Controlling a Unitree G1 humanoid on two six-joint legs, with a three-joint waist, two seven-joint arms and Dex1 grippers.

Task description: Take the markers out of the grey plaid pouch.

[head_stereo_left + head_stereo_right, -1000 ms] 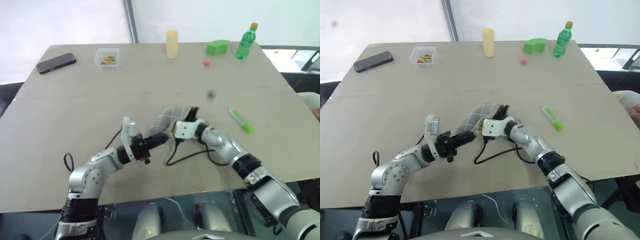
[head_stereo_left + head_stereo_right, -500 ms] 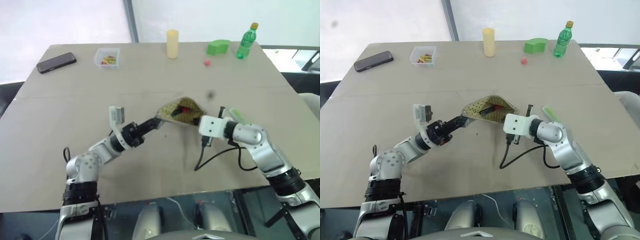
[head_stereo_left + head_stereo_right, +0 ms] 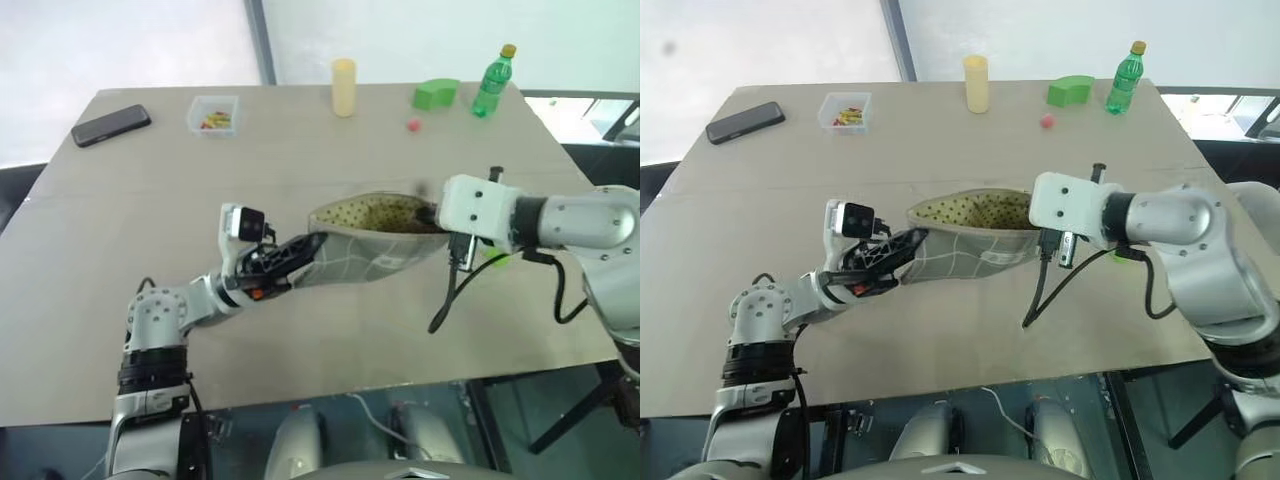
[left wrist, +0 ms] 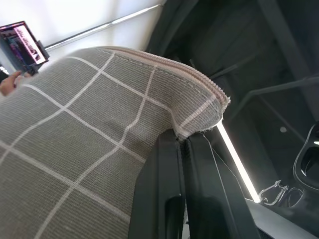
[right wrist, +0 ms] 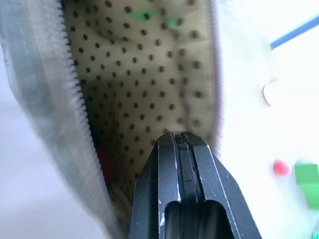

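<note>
Pouch: the grey plaid pouch (image 3: 970, 240) is hanging stretched between the two grippers above the table (image 3: 940, 140), mouth facing up and gaping, tan dotted lining showing along the inside.

The left gripper (image 3: 908, 243) is pinching the pouch's left end, fingers pressed together on the fabric; in the left wrist view the black fingers (image 4: 172, 199) are meeting right at the corner seam below the zipper edge. The right gripper (image 5: 180, 142) is gripping the opposite end at the mouth's rim, its fingers closed with the tips lying against the dotted lining in the right wrist view. In that same view something red is sitting low inside the pouch beside the zipper teeth; too blurred to identify.

One lime green marker (image 3: 494, 256) is lying on the table outside the pouch, mostly hidden behind the right arm's wrist housing.

Along the far edge of the table other things are standing well apart from the pouch: a black phone (image 3: 111, 125) at the far left, a clear box (image 3: 214, 114) with small coloured pieces, a pale yellow cylinder (image 3: 344, 87), a green block (image 3: 435, 94), a small red ball (image 3: 413, 125) and a green bottle (image 3: 491, 84) with a yellow cap.
</note>
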